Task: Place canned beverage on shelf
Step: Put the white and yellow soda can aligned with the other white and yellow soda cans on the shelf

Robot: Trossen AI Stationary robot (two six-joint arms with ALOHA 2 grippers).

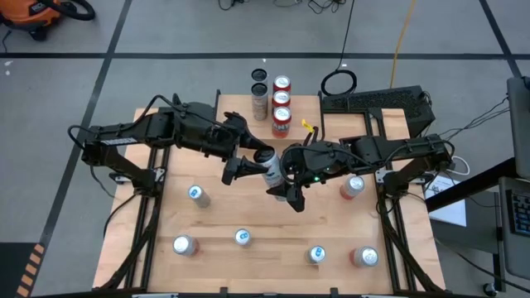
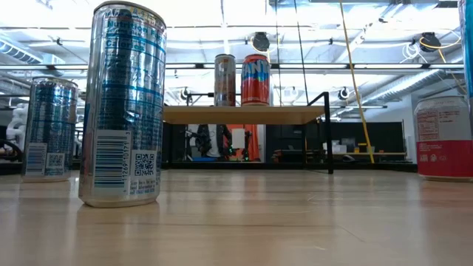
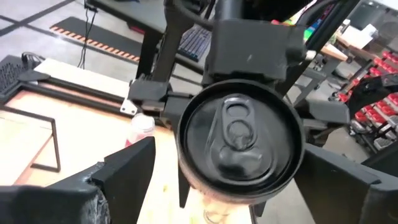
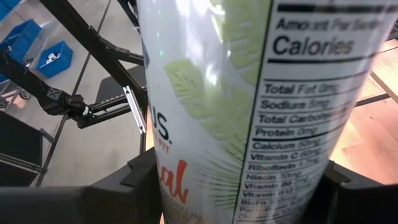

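Note:
A white canned beverage with a black top [image 1: 271, 165] is held above the middle of the table by my right gripper [image 1: 283, 179], which is shut on it. The can is held tilted, its top end up and leaning toward the table's left. In the left wrist view its black top [image 3: 239, 137] faces the camera. My left gripper [image 1: 240, 168] is open, with a finger on either side of the can's top end, apart from it. The shelf [image 1: 302, 106] stands at the table's far edge with several cans on its board. It also shows in the low view [image 2: 244, 114]. My right gripper pinches the can's printed side wall [image 4: 249, 124] between its two fingers [image 4: 134, 180], which lie across the can. It comes from the table's right side. The can is lifted clear of the table and tipped partway, its top end toward my left gripper.
Several loose cans stand on the near half of the table [image 1: 197, 194] [image 1: 243, 237] [image 1: 364, 257], and one [image 1: 353, 186] stands by the right arm. In the low view a tall silver can [image 2: 122, 103] stands close to the camera. A keyboard [image 1: 377, 99] lies at the far right.

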